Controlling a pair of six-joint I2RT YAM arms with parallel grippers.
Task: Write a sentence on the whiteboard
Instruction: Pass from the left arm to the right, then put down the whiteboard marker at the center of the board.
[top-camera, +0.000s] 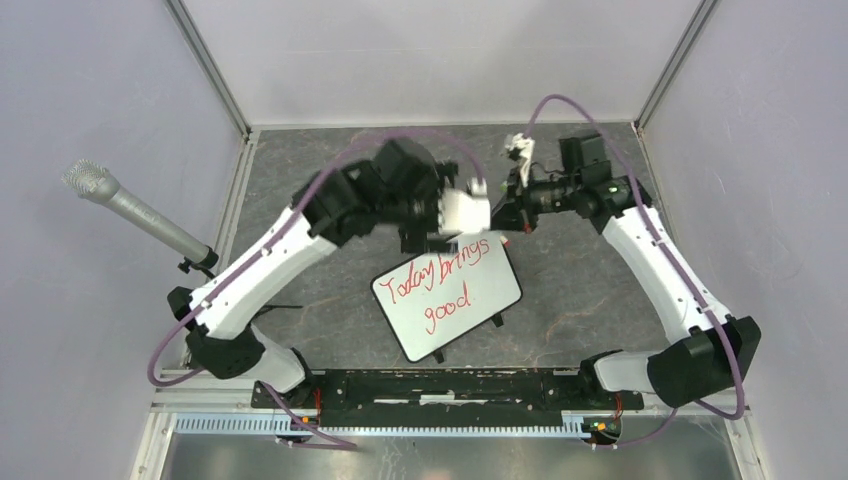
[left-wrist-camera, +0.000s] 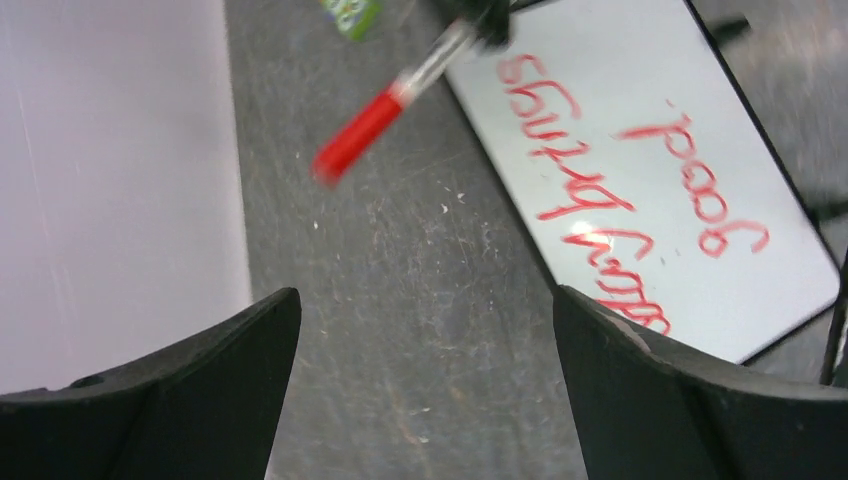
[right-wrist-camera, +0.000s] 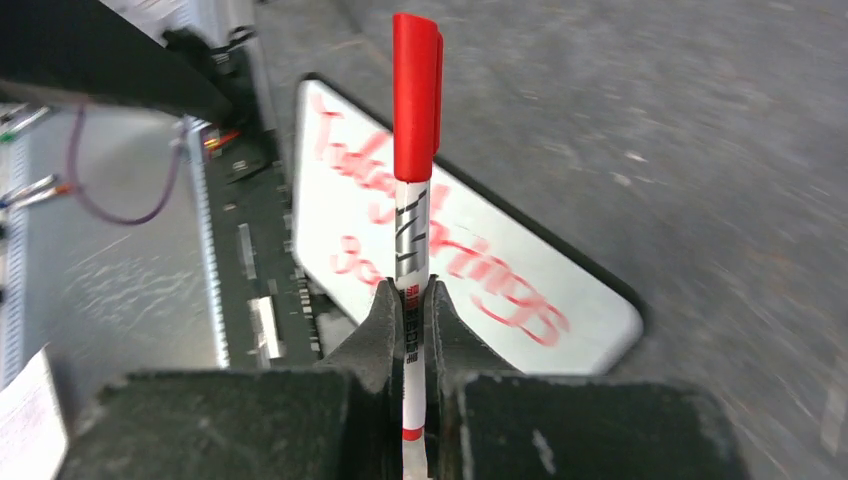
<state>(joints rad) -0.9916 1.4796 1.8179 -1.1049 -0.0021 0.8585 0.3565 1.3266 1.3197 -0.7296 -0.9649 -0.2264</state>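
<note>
Sentence (top-camera: 447, 281) on the board (top-camera: 492, 298) reads "Today brings good"; we judge it nearly finished. Beyond the board our right tool (right-wrist-camera: 414, 295) pinches a capped pen (right-wrist-camera: 416, 90); left tool (left-wrist-camera: 425, 295) spread, empty.

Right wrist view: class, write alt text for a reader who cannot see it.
The right gripper is shut on a red-capped marker pointing up in the picture. Behind it, a whiteboard bearing blurred red handwriting lies on a grey table.
</note>
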